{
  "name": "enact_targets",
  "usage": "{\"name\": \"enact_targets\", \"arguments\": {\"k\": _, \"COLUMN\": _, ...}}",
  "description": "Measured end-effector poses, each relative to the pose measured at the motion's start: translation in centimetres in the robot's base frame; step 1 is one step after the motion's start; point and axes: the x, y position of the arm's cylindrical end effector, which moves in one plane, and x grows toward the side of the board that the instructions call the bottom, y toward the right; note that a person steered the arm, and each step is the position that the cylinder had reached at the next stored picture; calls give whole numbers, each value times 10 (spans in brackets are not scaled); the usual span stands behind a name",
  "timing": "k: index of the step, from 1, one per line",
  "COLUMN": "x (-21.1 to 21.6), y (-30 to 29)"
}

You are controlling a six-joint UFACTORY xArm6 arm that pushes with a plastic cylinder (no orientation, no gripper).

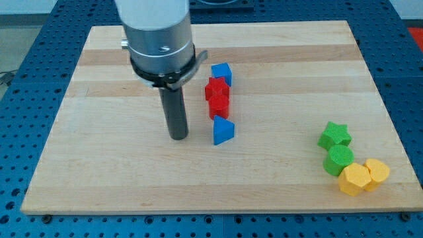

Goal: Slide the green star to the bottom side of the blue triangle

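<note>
Contact with nothing yet: we have no pincer, and my tip (178,137) stands left of the blue triangle (223,131), the green star (334,135) well apart rightward, unpushed.

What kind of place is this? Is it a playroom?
Probably a robot lab, not a playroom. A wooden board sits on a blue bench full of holes, and my tip rests left of the blue triangle, far from the green star.

Silver-grey arm housing (158,26) cut off by view's top edge. Two red plastic blocks (217,96) packed together, shapes unclear. Wooden surface (99,192) bottom left corner in view.
</note>
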Motion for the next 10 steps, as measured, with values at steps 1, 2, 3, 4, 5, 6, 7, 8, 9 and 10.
{"name": "enact_targets", "arguments": {"k": 1, "x": -67, "y": -21}}
{"name": "enact_targets", "arguments": {"k": 2, "x": -142, "y": -22}}
{"name": "enact_targets", "arguments": {"k": 3, "x": -204, "y": -18}}
{"name": "enact_targets", "arguments": {"k": 4, "x": -235, "y": 10}}
{"name": "enact_targets", "arguments": {"k": 5, "x": -242, "y": 74}}
{"name": "enact_targets", "arguments": {"k": 6, "x": -247, "y": 126}}
{"name": "enact_targets", "arguments": {"k": 7, "x": -244, "y": 132}}
{"name": "enact_targets", "arguments": {"k": 8, "x": -176, "y": 202}}
{"name": "enact_targets", "arguments": {"k": 9, "x": -128, "y": 238}}
{"name": "enact_targets", "arguments": {"k": 10, "x": -102, "y": 248}}
